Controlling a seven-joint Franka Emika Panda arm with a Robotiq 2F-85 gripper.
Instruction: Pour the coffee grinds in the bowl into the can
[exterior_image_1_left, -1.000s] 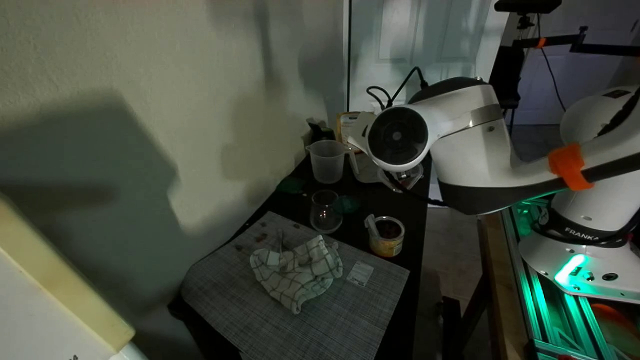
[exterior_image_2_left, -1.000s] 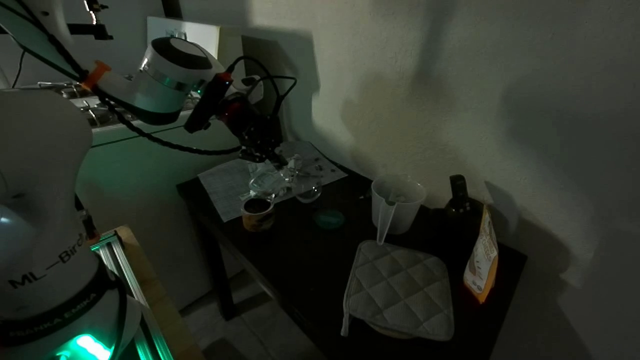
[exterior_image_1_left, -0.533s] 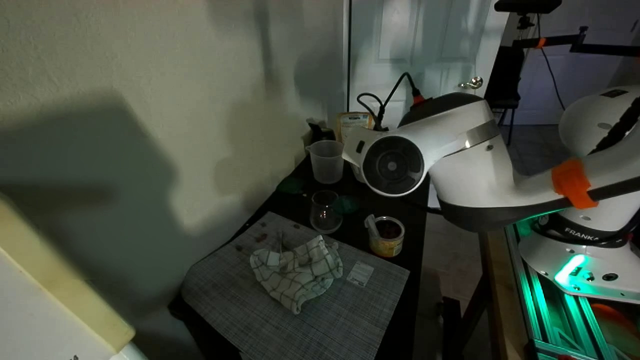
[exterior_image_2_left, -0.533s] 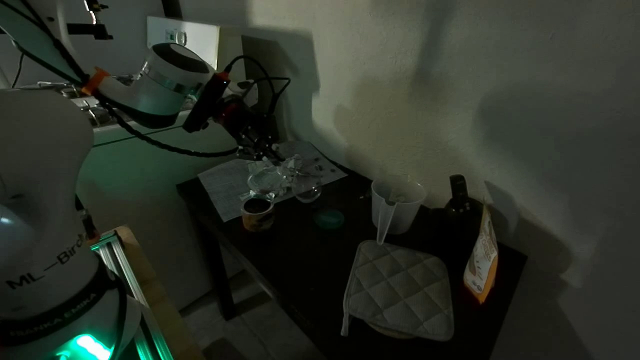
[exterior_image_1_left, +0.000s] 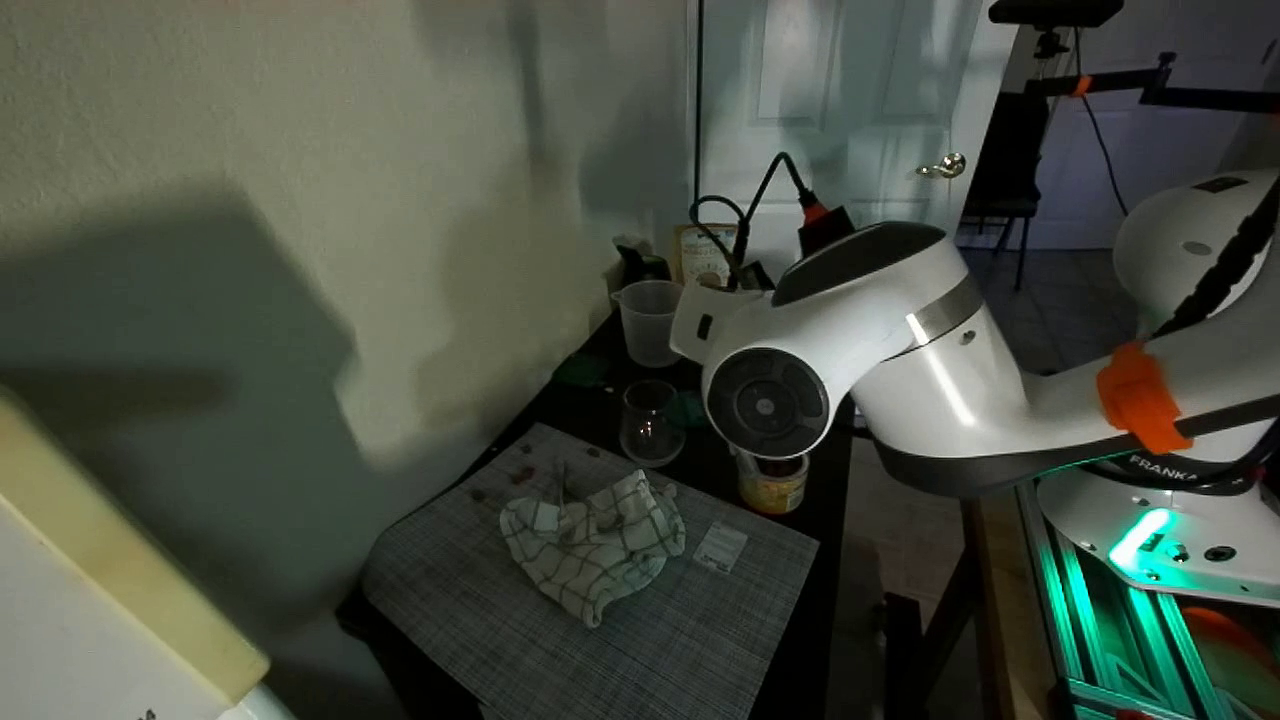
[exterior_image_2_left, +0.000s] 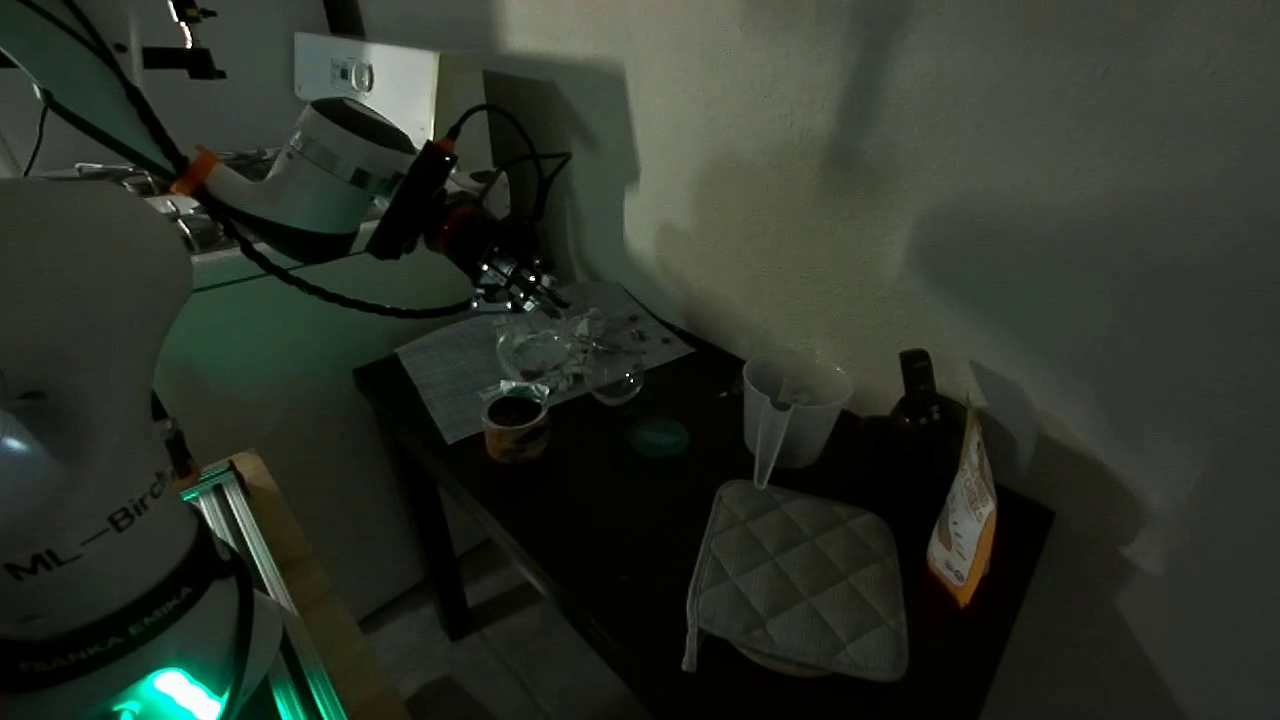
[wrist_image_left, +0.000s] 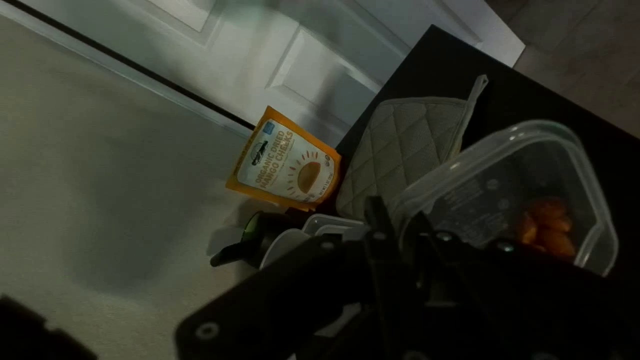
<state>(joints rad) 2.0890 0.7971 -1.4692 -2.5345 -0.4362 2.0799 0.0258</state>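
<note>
A yellow can (exterior_image_1_left: 772, 492) with a dark inside stands near the table edge. It also shows in an exterior view (exterior_image_2_left: 516, 440) with its peeled foil lid raised. My gripper (wrist_image_left: 395, 216) is shut on the wall of a clear plastic container (wrist_image_left: 465, 197) that has several orange pieces inside. The held container also shows in an exterior view (exterior_image_2_left: 542, 350), below the gripper (exterior_image_2_left: 556, 308) and behind the can, apart from it. The small pale-grey bowl does not show; it is hidden or out of view. The arm covers part of the can's top.
A stemless glass (exterior_image_1_left: 650, 430) stands near the can. A checked towel (exterior_image_1_left: 600, 560) lies on a grey placemat (exterior_image_1_left: 450, 600). A green lid (exterior_image_2_left: 658, 437), a plastic measuring jug (exterior_image_2_left: 795, 410), a quilted pot holder (exterior_image_2_left: 800, 580), a dark bottle (exterior_image_2_left: 918, 400) and a pouch (exterior_image_2_left: 965, 520) are around.
The arm has moved and its wrist has turned. The gripper and the held clear container have shifted and tilted a little. The can, towel and glass have not moved.
</note>
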